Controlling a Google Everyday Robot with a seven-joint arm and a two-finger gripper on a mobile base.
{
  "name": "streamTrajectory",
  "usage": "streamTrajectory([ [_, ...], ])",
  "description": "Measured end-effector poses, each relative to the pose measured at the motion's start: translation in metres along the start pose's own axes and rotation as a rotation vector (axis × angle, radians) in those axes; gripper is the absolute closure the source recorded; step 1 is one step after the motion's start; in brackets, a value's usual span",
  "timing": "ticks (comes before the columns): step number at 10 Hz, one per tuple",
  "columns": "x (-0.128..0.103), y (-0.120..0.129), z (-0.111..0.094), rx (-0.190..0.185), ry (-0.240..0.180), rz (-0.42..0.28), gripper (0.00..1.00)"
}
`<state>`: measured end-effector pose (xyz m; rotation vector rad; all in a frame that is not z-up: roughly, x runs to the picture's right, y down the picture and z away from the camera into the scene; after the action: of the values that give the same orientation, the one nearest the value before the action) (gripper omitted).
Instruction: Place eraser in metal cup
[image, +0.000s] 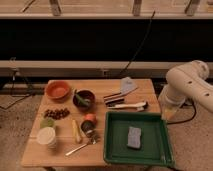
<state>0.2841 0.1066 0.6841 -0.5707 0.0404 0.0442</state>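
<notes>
Eraser (113, 97) on table (60, 150); claw (170, 111) well apart, rt edge.

My gripper (171, 107) hangs just off the table (146, 89) edge; the eraser (114, 97) lies nearer it than the metal cup (88, 129)

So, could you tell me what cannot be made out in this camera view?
Camera view only:
1. Gripper, at the white arm's lower end beside the wooden table's right edge: blurred into the arm.
2. Small dark grey metal cup: its inside is too small and dark.
3. Flat striped eraser: edges blurred.
</notes>
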Motion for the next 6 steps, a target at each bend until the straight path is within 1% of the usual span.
streamTrajectory([
  [4, 0.0, 0.0, 0.0, 0.0, 0.0, 0.0, 0.35],
  [6, -0.001, -0.0026, 0.0021, -0.002, -0.006, -0.001, 0.35],
])
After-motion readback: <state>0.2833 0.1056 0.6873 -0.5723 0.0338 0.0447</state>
